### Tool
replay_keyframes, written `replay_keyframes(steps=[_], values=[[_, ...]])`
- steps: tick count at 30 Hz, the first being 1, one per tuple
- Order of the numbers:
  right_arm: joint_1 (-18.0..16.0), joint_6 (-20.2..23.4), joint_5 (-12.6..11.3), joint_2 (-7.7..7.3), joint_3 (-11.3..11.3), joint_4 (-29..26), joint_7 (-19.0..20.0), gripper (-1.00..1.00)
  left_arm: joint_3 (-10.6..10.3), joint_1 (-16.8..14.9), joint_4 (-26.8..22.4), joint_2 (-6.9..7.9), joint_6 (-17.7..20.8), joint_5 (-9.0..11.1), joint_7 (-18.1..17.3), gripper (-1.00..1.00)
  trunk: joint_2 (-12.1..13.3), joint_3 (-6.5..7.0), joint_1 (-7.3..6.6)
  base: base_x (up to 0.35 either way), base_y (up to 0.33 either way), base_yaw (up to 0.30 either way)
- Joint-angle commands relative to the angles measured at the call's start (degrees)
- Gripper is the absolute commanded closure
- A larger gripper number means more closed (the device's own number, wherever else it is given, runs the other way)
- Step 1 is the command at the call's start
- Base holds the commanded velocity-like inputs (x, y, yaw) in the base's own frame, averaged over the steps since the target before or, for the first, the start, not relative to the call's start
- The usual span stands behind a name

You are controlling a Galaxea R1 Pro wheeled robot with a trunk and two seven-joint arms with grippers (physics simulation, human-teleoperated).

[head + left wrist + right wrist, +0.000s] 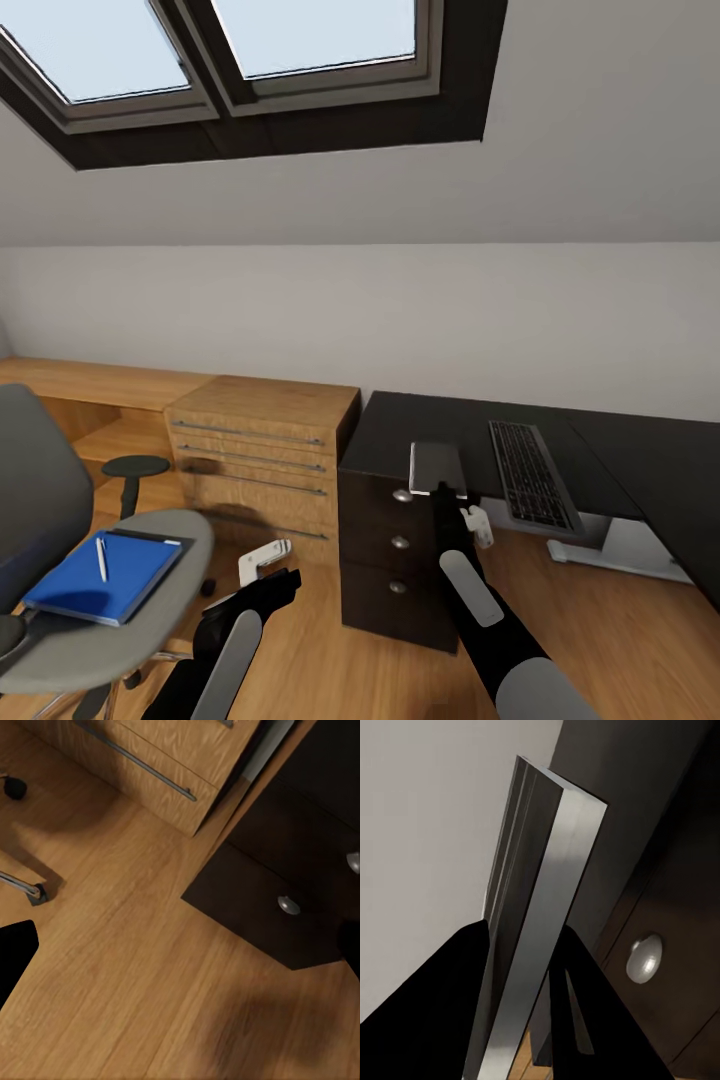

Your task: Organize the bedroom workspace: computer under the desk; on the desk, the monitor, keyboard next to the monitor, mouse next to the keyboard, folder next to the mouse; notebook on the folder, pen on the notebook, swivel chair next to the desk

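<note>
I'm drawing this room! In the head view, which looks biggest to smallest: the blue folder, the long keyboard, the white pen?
1. The flat bright-blue folder on the grey chair seat.
2. The slim black-keyed keyboard on the black desk. It sits farther from the camera, so this ranking is unsure.
3. The thin white pen, clearly the smallest.

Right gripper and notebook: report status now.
Right gripper shut on notebook, over desk drawer corner. Left gripper open, low by chair. Folder and pen on chair seat.

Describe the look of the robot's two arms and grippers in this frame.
Both arms are matte black with rounded grey panels along the forearms. The left gripper and right gripper have white parts at the wrist end. In the right wrist view the fingers read as plain black wedges. No cables or markings show.
</note>
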Motion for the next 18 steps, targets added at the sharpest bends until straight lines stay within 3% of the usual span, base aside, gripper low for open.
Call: replay_keyframes(steps=[1, 6, 14, 18], values=[[0.0, -0.4, -0.3, -0.04, 0.2, -0.1, -0.3, 1.00, -0.1, -0.1, -0.1, 0.01, 0.0, 0.6, 0.6, -1.00, 0.0, -0.07, 0.00, 0.130, 0.013, 0.000], [0.0, -0.4, -0.3, -0.04, 0.2, -0.1, -0.3, 1.00, -0.1, 0.0, 0.0, 0.01, 0.0, 0.6, 0.5, -1.00, 0.0, -0.07, 0.00, 0.168, 0.009, 0.000], [0.0, -0.4, -0.3, -0.04, 0.2, 0.6, -0.3, 1.00, -0.6, 0.0, -1.2, -0.30, 0.0, 0.6, 0.7, -1.00, 0.0, -0.07, 0.00, 0.025, 0.001, 0.000], [0.0, -0.4, -0.3, -0.04, 0.2, 1.0, -0.3, 1.00, -0.7, -0.1, -1.4, -0.33, 0.0, 0.6, 0.8, -1.00, -1.6, -0.78, 0.88, 0.001, 0.000, 0.000]])
